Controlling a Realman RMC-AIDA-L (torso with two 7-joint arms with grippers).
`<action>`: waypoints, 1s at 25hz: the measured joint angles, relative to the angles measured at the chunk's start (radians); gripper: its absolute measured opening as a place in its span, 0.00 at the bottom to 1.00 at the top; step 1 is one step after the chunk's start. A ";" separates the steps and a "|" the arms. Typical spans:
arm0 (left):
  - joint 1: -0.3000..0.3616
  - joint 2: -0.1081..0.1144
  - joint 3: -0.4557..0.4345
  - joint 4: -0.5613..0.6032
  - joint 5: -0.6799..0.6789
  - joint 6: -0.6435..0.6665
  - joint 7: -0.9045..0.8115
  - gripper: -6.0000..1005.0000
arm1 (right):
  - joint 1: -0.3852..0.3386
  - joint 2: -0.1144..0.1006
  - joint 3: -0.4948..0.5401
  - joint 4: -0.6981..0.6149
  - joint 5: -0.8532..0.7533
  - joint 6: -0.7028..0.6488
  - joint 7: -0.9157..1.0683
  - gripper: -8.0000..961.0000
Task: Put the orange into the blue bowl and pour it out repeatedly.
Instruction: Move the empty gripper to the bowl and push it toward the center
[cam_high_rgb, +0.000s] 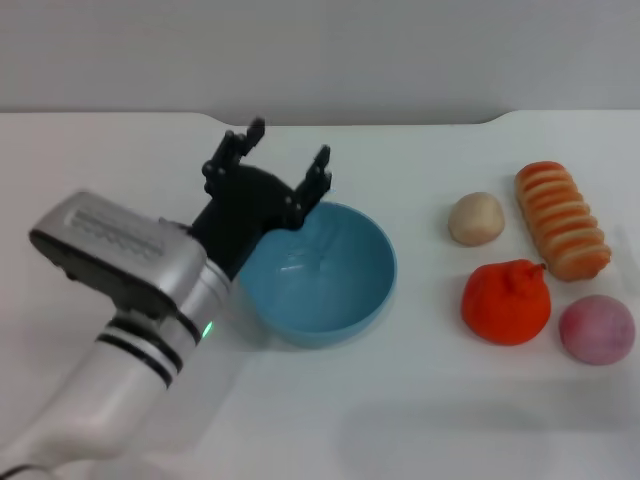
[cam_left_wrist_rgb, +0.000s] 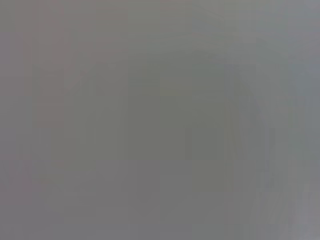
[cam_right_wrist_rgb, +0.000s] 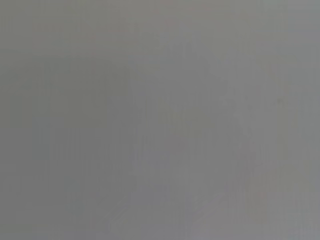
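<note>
Only head view shows orange (cam_high_rgb: 506, 303).

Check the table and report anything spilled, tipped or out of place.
Nothing stands out. The blue bowl sits upright and empty, the left pincer open at its far left rim. The orange rests apart, right of the bowl. Both wrist views show only grey.

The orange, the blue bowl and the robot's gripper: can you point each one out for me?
orange (cam_high_rgb: 505, 303), head view, middle of its lumpy red-orange skin.
blue bowl (cam_high_rgb: 340, 262), head view, bare inner wall; the bowl is empty.
left gripper (cam_high_rgb: 283, 160), head view, midway between its spread black fingertips, by the bowl's far-left rim.
</note>
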 joint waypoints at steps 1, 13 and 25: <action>0.004 0.005 -0.019 0.032 -0.005 0.030 -0.001 0.78 | 0.000 0.000 0.000 0.000 0.000 0.000 0.000 0.73; 0.007 0.061 -0.425 0.466 0.171 0.906 0.038 0.72 | 0.003 -0.001 0.000 -0.003 0.000 0.000 0.002 0.73; -0.044 0.012 -1.017 0.703 0.147 1.811 0.286 0.70 | 0.000 0.001 -0.008 0.001 0.000 -0.010 0.004 0.73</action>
